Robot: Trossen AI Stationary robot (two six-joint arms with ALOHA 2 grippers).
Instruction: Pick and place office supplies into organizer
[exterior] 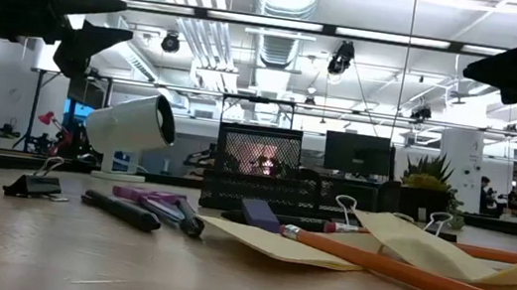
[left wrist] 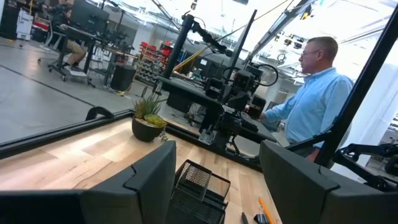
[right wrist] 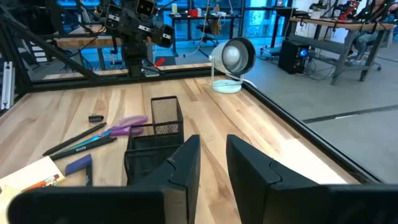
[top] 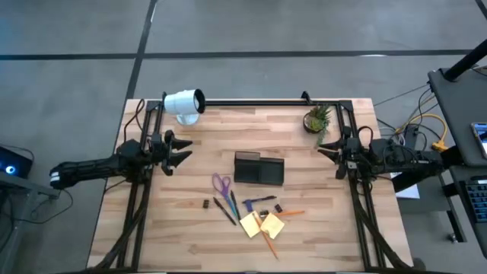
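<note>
You have both arms parked at the counter's edges, left gripper (top: pixel 179 150) and right gripper (top: pixel 327 148), fingers apart and empty; the black mesh organizer (top: pixel 259 168) sits mid-counter, and the crowded purple-handled scissors (top: pixel 221 183), pens and yellow sticky pads (top: pixel 262 224) risk a nudged neighbour

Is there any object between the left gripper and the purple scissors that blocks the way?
Nothing visible does. The left gripper hangs open over bare wood at the table's left side, and only bare tabletop lies between it and the purple scissors. The organizer sits beside that path, right of the scissors.
</note>
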